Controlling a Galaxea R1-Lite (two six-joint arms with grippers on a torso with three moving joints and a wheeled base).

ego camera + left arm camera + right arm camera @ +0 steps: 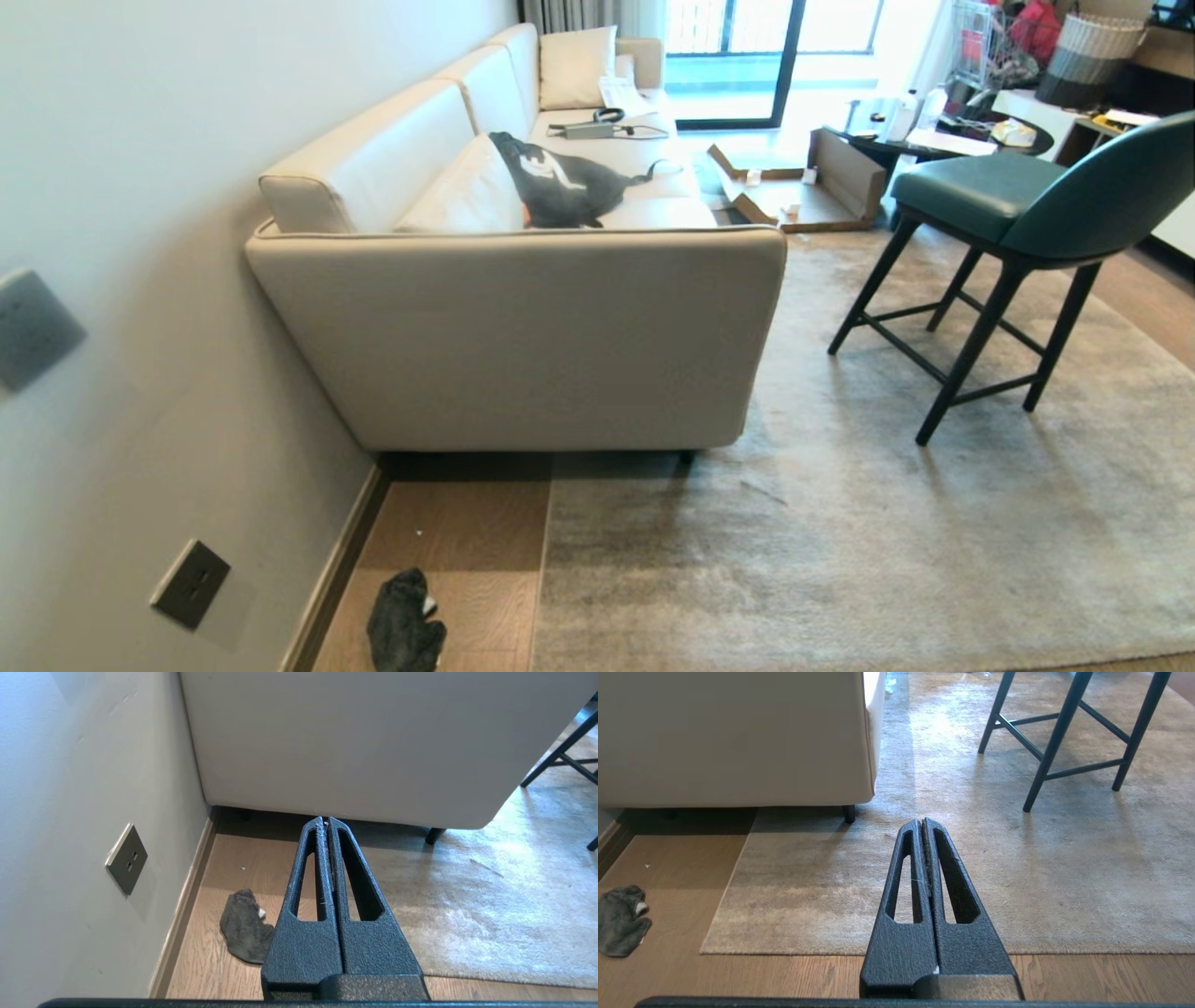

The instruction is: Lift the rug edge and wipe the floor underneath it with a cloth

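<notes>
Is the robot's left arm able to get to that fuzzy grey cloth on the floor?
Probably yes. The cloth lies in the open on the floor by the wall, with nothing covering it. The left gripper hangs above it, fingers shut and empty.

Daylight from glass door [738, 56], blown out white there | glare patch on rug [938, 723] beyond right gripper [923, 822] | soft shadow under sofa [523, 327] ahead of left gripper [327, 820] | head view bowed at edges, wall [112, 280] smeared

Closed right claw [923, 823] above rug edge [878, 949]
</notes>
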